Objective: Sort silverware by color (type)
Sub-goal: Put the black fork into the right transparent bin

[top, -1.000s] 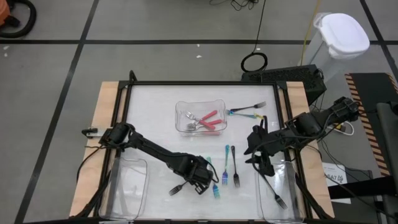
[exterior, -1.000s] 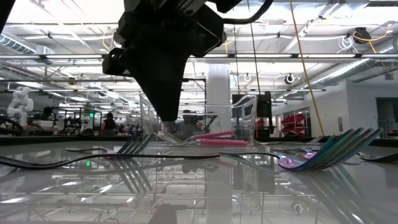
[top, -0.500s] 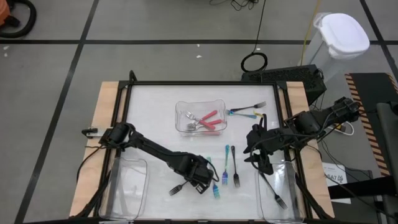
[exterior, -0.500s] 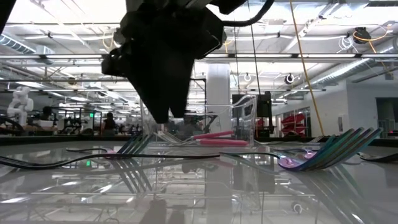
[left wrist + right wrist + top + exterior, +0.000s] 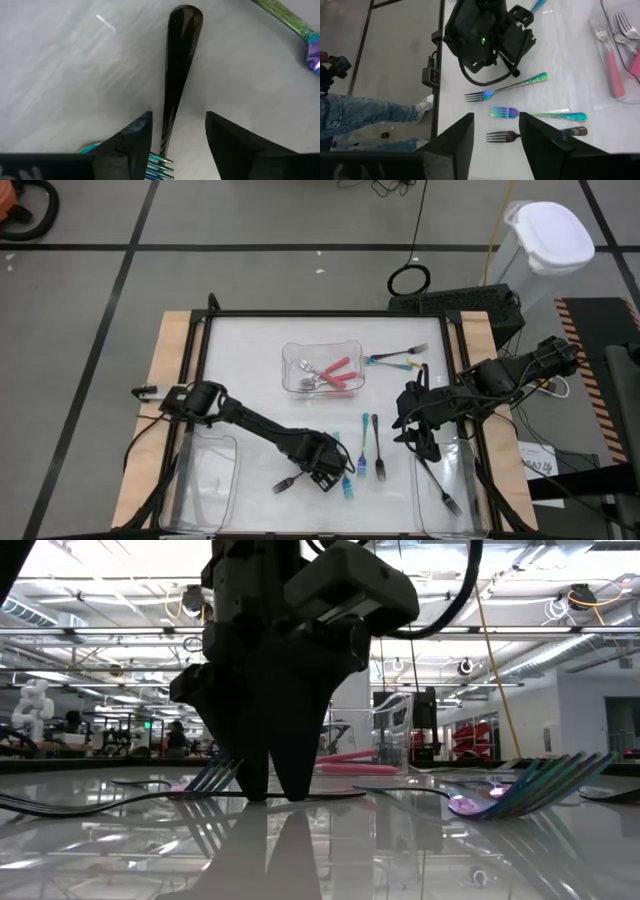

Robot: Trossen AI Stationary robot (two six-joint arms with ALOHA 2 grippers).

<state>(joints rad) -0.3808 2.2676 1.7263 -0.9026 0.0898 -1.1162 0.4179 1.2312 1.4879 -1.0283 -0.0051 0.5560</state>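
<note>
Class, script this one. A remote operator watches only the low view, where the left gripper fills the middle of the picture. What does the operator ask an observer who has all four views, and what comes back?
Operator: The gripper blocks my view. Is anything between its fingers?
Observer: Yes. In the left wrist view, the left gripper is open, and the handle of a dark fork lies on the table between its fingers, not pinched.
Operator: Where is the other arm?
Observer: From above, the right gripper is open at the inner edge of the right-hand clear tray, which holds a second dark fork.
</note>
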